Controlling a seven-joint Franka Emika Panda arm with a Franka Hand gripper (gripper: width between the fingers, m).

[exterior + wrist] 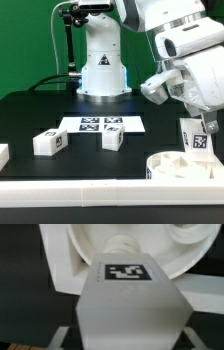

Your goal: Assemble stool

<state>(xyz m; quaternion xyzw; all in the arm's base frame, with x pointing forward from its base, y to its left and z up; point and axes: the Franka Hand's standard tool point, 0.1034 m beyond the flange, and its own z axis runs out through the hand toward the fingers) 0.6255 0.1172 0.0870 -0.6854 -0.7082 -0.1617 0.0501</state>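
My gripper (pixel 193 118) is open around a white block leg (pixel 198 138) with a black-and-white tag. The leg stands upright at the round white seat (pixel 166 170) at the exterior view's lower right. In the wrist view the leg (pixel 130 308) fills the middle between my gripper's (pixel 125 339) fingers (pixel 60 338). Its far end points into the curved seat (pixel 185 249). I cannot tell whether the leg touches the seat. Two loose legs lie on the black table, one (pixel 50 142) at the left and one (pixel 113 139) in the middle.
The marker board (pixel 100 124) lies flat behind the loose legs. Another white part (pixel 3 155) shows at the exterior view's left edge. A white rail (pixel 90 190) runs along the table's front. The arm's base (pixel 102 65) stands at the back.
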